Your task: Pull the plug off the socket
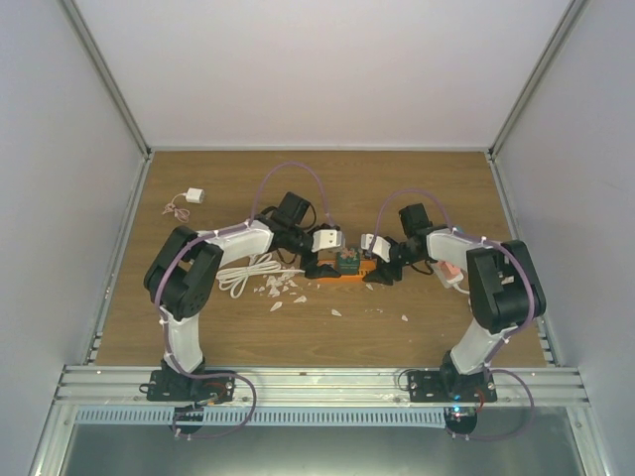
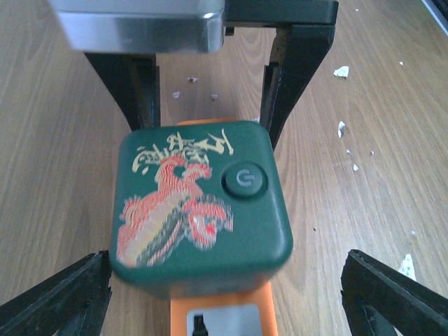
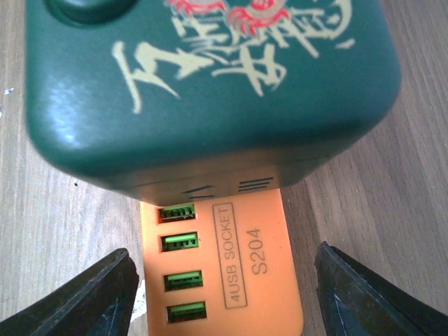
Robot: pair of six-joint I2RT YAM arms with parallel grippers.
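item: dark green cube-shaped plastic plug (image 2: 199, 203), printed with a red-and-cream dragon and a round power button; location: middle of the brown wood-grain table (image 1: 427, 188), seated upright on the orange plastic socket strip (image 3: 259, 280), its underside flush against the strip with no gap showing. status: still plugged in; nothing of the pull is done. left gripper (image 2: 224, 276): jaws spread wide, one black finger on each side of the plug, both clear of its walls, holding nothing. right gripper (image 3: 224, 266): jaws likewise spread, fingers flanking the strip's end with the four green usb ports, apart from its edges, holding nothing. assessment: both arms appear placed for the grasp, one set to take the plug and the other to pin the strip. remaining: close on the plug, brace the strip, lift the plug straight up until its pins clear. also present: white coiled cord (image 1: 243, 273) left of the strip, white flakes (image 1: 283, 290) scattered near it, small white adapter (image 1: 194, 194) at far left.
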